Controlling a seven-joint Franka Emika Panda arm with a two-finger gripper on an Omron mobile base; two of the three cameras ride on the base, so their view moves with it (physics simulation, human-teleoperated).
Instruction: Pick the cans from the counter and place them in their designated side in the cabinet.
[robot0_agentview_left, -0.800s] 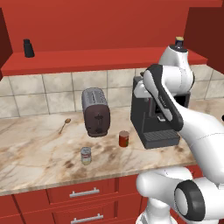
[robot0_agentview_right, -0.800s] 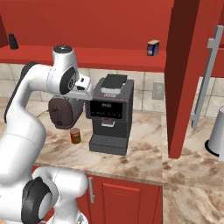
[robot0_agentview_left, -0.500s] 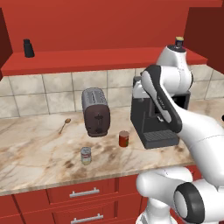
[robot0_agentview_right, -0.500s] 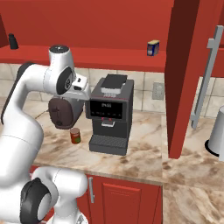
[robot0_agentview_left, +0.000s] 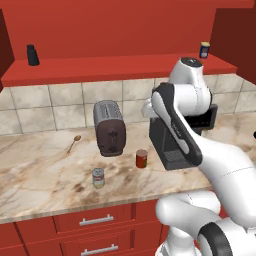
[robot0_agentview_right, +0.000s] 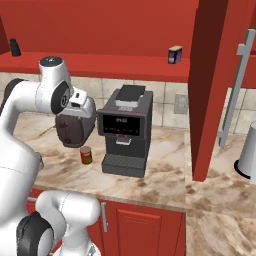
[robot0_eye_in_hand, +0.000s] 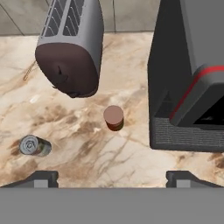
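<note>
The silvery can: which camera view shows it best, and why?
The left base view: the silvery can stands upright, label visible, apart from the red can. The hand view looks down on its lid. In the right base view I cannot find it.

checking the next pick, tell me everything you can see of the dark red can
The dark red can is a small cylinder, dark red with a paler flat top and a label. It stands upright on the marble counter, between the toaster and the black coffee machine, touching neither. Nothing grips it; only the counter touches it.
</note>
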